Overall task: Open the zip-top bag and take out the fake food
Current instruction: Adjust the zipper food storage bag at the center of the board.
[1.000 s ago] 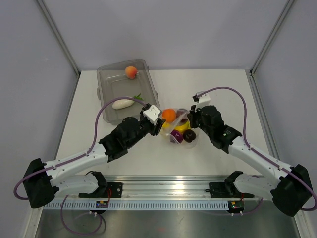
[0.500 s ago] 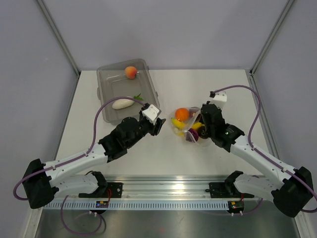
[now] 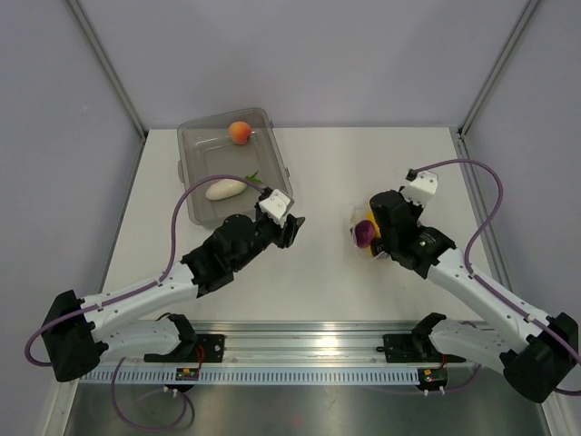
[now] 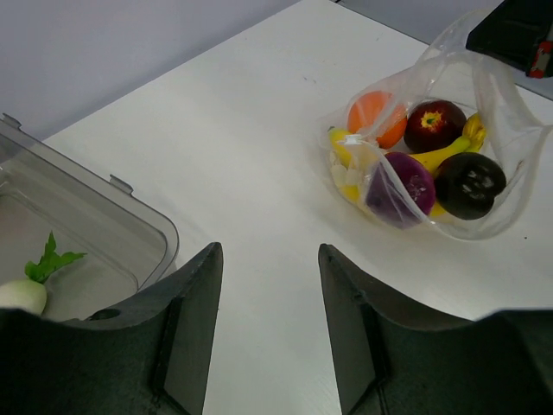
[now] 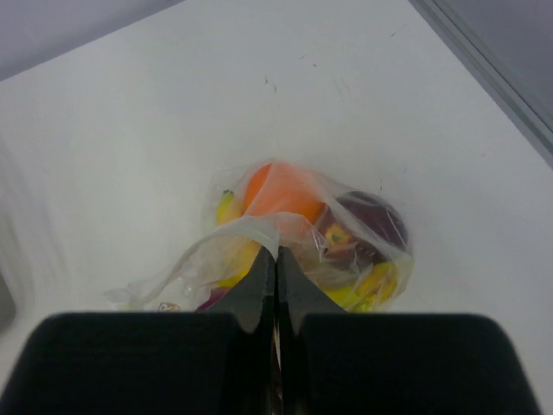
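The zip-top bag [image 4: 497,130] lies on the white table right of centre, its clear film pinched at the top by my right gripper [image 5: 277,252], which is shut on it. Fake food fills the bag: an orange [image 5: 278,194], a dark red apple [image 4: 435,124], a banana bunch [image 4: 446,154], a purple piece [image 3: 363,232] and a dark round piece [image 4: 472,182]. In the top view my right wrist covers most of the bag. My left gripper [image 3: 293,227] hangs open and empty to the left of the bag, apart from it.
A rigid clear-grey tub [image 3: 194,160] stands at the back left, holding a peach [image 3: 239,133] and a white radish [image 3: 224,189]. Its corner [image 4: 130,226] sits just left of my left fingers. Grey walls enclose the table.
My right gripper has dragged the bag and its food to the right, away from the left gripper. The left arm has stayed in place, still open.
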Controlling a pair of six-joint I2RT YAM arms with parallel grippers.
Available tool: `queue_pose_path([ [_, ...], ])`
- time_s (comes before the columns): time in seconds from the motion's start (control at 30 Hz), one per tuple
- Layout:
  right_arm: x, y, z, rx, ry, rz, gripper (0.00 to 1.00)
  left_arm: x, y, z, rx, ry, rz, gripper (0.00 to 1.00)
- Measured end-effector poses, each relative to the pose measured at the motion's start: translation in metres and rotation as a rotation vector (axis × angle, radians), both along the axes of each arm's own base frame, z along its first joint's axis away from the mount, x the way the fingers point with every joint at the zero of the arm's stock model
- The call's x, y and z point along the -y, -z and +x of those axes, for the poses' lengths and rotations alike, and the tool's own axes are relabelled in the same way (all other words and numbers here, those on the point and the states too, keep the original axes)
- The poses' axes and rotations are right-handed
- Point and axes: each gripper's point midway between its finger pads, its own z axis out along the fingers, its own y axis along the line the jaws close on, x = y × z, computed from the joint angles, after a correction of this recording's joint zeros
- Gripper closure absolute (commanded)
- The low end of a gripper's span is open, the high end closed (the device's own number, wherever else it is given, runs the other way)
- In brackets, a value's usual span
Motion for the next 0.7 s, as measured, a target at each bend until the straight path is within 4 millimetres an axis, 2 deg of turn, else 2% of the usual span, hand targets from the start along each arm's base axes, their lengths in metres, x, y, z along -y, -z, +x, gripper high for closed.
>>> queue_pose_path([
  [0.17,-0.018,0.016,0.008,-0.056,-0.059,-0.009,1.0,0.008,0.007,0.0,-0.034,0.015,-0.019,0.48],
  [0.33,-0.048,0.012,0.013,-0.038,-0.193,0.041,1.0,0.024,0.031,-0.002,-0.091,0.064,0.009,0.49],
  [0.43,-0.065,0.012,0.015,-0.026,-0.283,0.072,1.0,0.032,0.037,-0.003,-0.103,0.095,0.006,0.49],
  [0.53,-0.086,0.012,0.016,-0.022,-0.388,0.097,0.8,0.04,0.036,-0.003,-0.09,0.12,-0.018,0.49],
  [0.67,-0.103,0.012,0.016,-0.025,-0.473,0.104,0.74,0.045,0.036,-0.003,-0.072,0.138,-0.04,0.49],
  [0.7,-0.105,0.012,0.016,-0.025,-0.483,0.104,0.69,0.047,0.037,-0.002,-0.067,0.142,-0.041,0.49],
])
